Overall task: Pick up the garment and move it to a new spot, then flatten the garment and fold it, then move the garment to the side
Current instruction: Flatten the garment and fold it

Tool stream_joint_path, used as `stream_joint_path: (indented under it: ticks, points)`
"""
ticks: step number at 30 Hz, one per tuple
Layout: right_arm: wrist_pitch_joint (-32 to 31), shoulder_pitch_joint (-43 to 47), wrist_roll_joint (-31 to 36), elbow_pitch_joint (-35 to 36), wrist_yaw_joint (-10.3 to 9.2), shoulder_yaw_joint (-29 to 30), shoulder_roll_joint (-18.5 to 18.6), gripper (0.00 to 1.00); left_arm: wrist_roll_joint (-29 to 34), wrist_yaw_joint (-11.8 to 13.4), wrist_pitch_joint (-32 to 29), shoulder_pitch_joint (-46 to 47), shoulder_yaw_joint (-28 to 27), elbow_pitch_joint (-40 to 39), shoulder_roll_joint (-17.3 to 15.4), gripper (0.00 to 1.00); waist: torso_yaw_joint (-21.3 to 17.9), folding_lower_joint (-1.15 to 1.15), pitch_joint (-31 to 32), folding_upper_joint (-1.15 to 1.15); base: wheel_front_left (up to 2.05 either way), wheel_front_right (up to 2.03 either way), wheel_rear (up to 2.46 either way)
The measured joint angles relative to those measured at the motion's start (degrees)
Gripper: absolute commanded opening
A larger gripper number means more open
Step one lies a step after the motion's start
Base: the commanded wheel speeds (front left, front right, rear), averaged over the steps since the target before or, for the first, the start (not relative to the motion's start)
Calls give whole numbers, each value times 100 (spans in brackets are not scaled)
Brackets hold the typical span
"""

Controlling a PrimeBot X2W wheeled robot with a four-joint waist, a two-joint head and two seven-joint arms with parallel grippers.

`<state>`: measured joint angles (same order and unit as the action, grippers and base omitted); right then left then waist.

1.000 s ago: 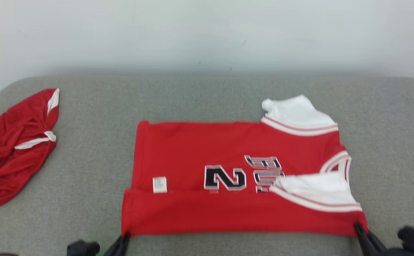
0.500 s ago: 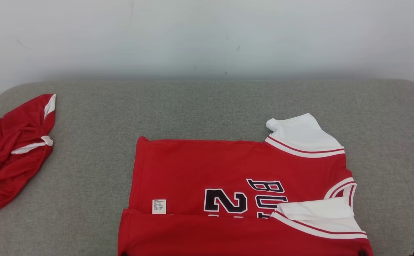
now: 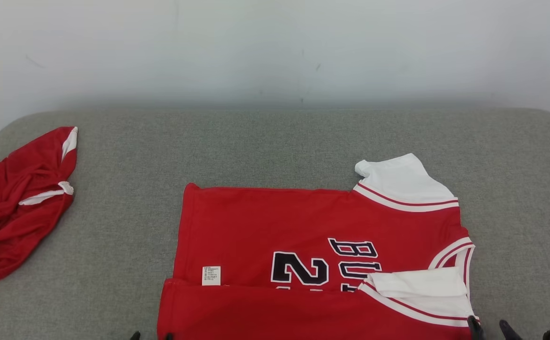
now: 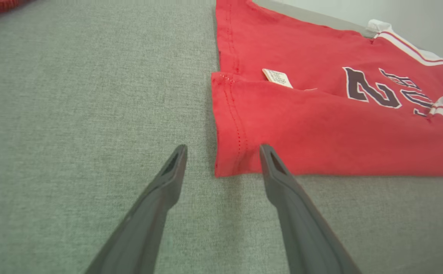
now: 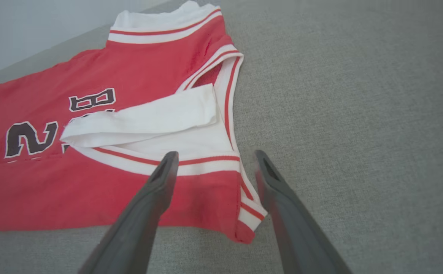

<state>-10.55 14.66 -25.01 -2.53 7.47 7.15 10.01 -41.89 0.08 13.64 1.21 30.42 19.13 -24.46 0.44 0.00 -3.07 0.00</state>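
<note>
Red jersey (image 3: 303,222) lies flat on the bench (image 3: 265,141), first fold laid; left gripper (image 4: 223,150) and right gripper (image 5: 215,155) fingers released at its corners. More folding and the side move likely remain.

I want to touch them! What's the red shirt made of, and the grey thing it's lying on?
Red shirt: looks like soft, matte knit fabric, maybe sports polyester; it lies in limp folds, with a stitched hem. Grey surface: seems woven upholstery cloth, matte and slightly rough; a fine speckled weave shows. What is underneath cannot be told.
</note>
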Motion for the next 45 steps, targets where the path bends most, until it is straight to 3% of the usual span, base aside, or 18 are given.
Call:
stream_joint_path:
  ticks: [6,14,21,28,36,45]
  points:
    - [432,-167,64,76,0,-77,-43,100,186,148,123,-118,-388,-349,37,100,42,0,60,0,0,0,0]
    - [1392,-484,438,-265,0,-456,-100,100,1581,235,140,-420,-1539,-1222,542,100,120,0,52,0,0,0,0]
    - [2339,-700,691,-876,0,-760,-270,100,2521,-119,140,-681,-2391,-1469,1193,100,157,1,21,0,0,0,0]
    - [2528,-943,895,-1237,0,-757,-477,100,2844,-528,140,-591,-2949,-1255,1663,100,120,0,-81,0,0,0,0]
    - [2553,-1868,1123,-1334,0,-922,-445,100,2856,-723,140,644,-2818,-385,1449,100,-38,1,-347,1,0,0,0]
    - [2555,-3078,1182,-1635,0,-1189,-354,100,2254,-759,134,2425,-1712,888,793,100,-334,2,-848,1,0,0,0]
